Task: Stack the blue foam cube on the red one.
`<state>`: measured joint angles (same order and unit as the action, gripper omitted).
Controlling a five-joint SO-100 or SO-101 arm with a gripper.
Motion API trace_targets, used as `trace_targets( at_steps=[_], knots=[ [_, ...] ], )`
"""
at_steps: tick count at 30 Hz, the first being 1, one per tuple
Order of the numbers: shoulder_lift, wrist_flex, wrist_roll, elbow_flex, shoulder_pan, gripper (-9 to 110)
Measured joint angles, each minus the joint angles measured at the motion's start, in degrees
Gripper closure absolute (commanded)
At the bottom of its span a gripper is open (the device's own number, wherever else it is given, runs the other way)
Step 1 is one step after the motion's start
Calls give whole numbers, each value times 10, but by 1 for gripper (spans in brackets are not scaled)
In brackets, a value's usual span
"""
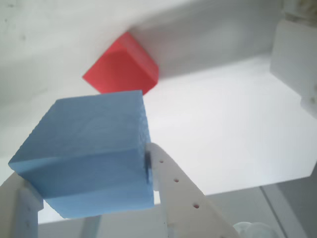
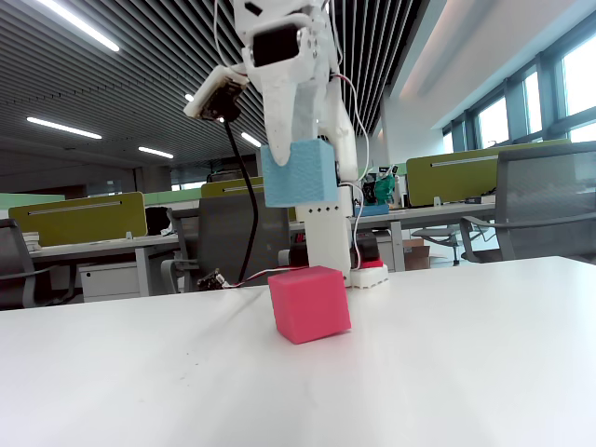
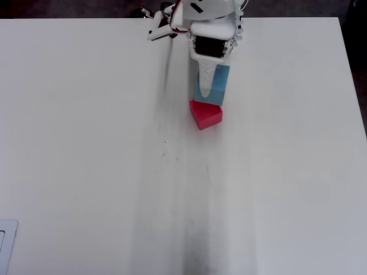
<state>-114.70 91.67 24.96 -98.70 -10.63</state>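
My gripper (image 2: 299, 160) is shut on the blue foam cube (image 2: 300, 177) and holds it in the air. The red one (image 2: 310, 304) rests on the white table, below the blue cube and slightly right of it in the fixed view, with a clear gap between them. From overhead the blue cube (image 3: 222, 80) sits just behind the red cube (image 3: 206, 113), with a white finger of the gripper (image 3: 209, 91) across its top. In the wrist view the blue cube (image 1: 89, 153) fills the lower left between the two white fingers of the gripper (image 1: 94, 196). The red cube (image 1: 122, 65) lies beyond it.
The arm's white base column (image 2: 326, 244) and its red foot (image 2: 372, 264) stand just behind the red cube. A cable (image 2: 244, 209) hangs on the left. The white table (image 3: 103, 172) stretches wide on all sides, and a white object (image 3: 6, 243) pokes in at the lower left.
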Motion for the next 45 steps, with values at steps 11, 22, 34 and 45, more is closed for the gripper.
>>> trace_targets(
  at_steps=[11,22,34,45],
  knots=[
    [0,-92,-58,-96,31,79],
    [-12,-142,-119,-144,-2,79],
    [-33,-185,-192,-202,-35,79],
    [-40,-232,-200,-247,-42,79]
  ],
)
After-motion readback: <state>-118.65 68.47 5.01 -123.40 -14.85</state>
